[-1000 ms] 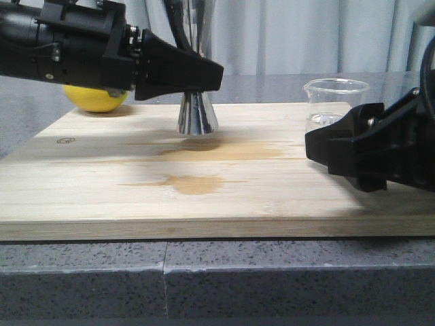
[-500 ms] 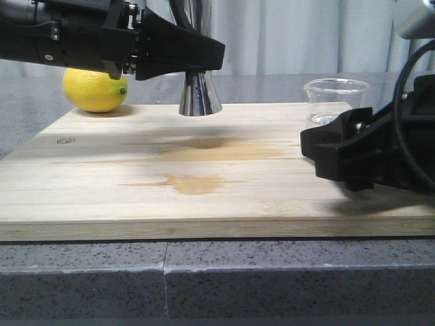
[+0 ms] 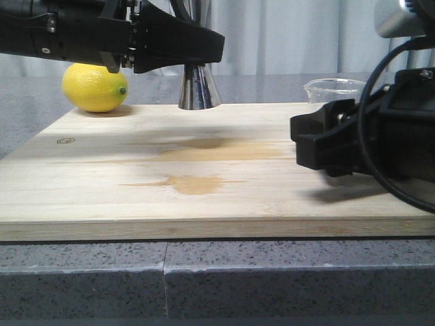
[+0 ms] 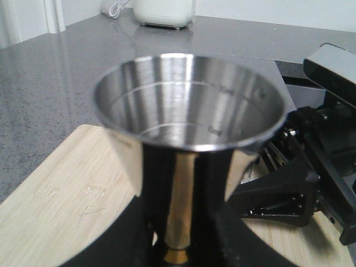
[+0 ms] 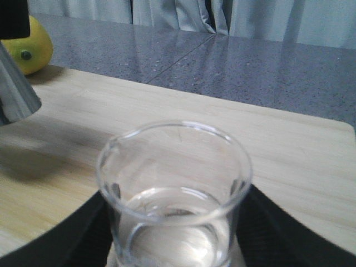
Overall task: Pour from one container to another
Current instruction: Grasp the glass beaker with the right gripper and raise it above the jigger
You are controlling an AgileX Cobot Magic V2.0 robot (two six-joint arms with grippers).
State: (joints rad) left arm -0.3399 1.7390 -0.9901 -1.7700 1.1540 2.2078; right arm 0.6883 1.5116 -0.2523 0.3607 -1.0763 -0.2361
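Since a second ago my left hand (image 3: 204, 51) has raised the one steel jigger (image 3: 198, 88) clear of the cutting board (image 3: 136, 170); it stays clamped at the waist. One glass beaker (image 5: 175, 194), liquid inside, stands between my right hand's (image 3: 319, 146) fingers; grip unclear. One lemon (image 3: 95, 87) behind on the board (image 3: 272, 85).

Polished steel jigger (image 4: 189, 128), clear glass beaker (image 5: 173, 194)

From the front I see only the beaker (image 3: 333, 84) rim; my right tool (image 3: 319, 139) hides the rest. The jigger (image 3: 199, 88) waist sits behind my left tool (image 3: 204, 47), its top cropped at twelve o'clock.
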